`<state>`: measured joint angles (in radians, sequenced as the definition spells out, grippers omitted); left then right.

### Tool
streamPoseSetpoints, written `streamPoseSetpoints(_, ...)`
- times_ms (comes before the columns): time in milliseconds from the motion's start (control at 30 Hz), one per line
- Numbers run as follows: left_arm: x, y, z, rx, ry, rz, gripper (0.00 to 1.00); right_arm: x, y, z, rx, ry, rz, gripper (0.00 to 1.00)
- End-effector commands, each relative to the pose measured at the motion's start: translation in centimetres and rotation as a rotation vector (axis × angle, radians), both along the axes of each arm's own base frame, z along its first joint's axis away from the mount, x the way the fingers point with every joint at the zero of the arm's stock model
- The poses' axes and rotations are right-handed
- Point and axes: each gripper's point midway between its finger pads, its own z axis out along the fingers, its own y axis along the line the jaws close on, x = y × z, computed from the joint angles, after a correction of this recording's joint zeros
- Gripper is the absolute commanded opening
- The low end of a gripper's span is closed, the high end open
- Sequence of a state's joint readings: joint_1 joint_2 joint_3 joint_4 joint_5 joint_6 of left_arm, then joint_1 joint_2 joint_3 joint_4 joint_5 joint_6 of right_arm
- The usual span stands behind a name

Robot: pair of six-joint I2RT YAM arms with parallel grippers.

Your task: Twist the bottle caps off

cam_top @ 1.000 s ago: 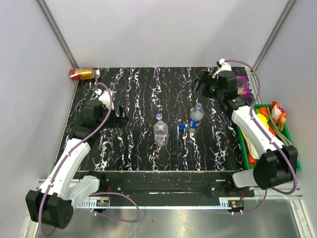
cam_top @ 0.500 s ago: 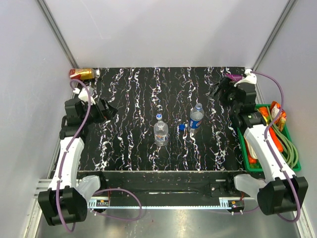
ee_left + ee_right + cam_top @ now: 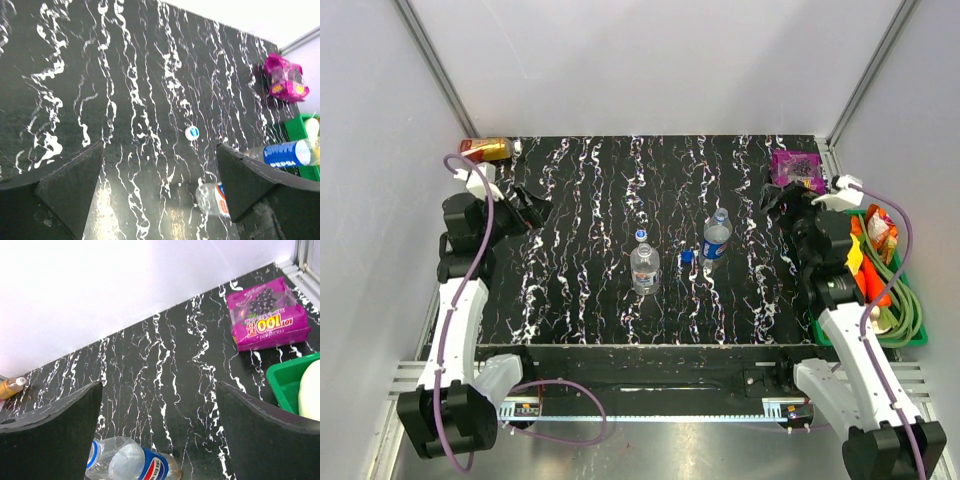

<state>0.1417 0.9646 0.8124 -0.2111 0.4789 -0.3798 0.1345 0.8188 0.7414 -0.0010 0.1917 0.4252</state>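
Centrally, clear plastic bottles (image 3: 643, 268), round blue cap (image 3: 687, 256)

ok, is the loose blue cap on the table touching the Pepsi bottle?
Apart. The left wrist view shows the loose blue cap ringed by bare table on every side, with the Pepsi bottle off to one side.

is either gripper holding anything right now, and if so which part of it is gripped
Nothing is held. The left gripper and the right gripper are both open and empty.
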Motion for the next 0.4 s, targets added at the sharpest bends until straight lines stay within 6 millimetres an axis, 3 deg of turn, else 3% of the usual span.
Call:
streamPoseSetpoints(0,1.0,2.0,7.4,0.042,-0.249,0.117,0.99,-0.9,-0.8,3.2,-0.063,-0.208,-0.018,0.96)
streamPoseSetpoints(200,1.0,2.5,9.6,0.076,-0.330,0.137,0.99,-1.5,-0.7,3.1,-0.099,-0.268,-0.003,0.95)
streamPoseSetpoints(367,0.4,2.1,10.9,0.120,-0.422,0.108,0.99,-0.7,-0.6,0.6,-0.162,-0.205,0.010,0.97)
